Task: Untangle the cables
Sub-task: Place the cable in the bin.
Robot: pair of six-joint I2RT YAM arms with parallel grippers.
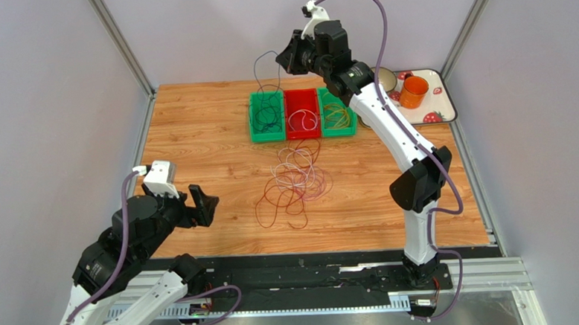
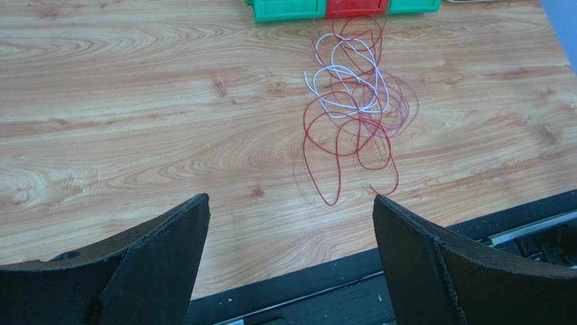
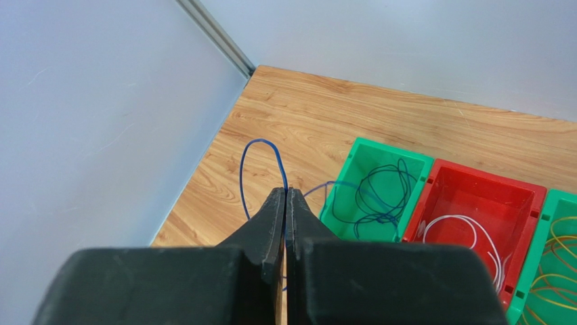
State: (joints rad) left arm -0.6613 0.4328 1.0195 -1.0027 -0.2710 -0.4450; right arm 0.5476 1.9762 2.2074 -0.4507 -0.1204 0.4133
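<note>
Left wrist view chopped the bins (image 2: 288, 10) off at its top edge; blue cable (image 3: 261, 141) partly hid behind right hand (image 3: 285, 193).

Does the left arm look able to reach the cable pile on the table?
Probably yes. The left gripper is open and empty, only bare table separates it from the cable pile, and the right gripper is far off by the bins.

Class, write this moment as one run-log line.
right gripper: shut on blue cable, raised | left gripper: open | tangle: on table
</note>
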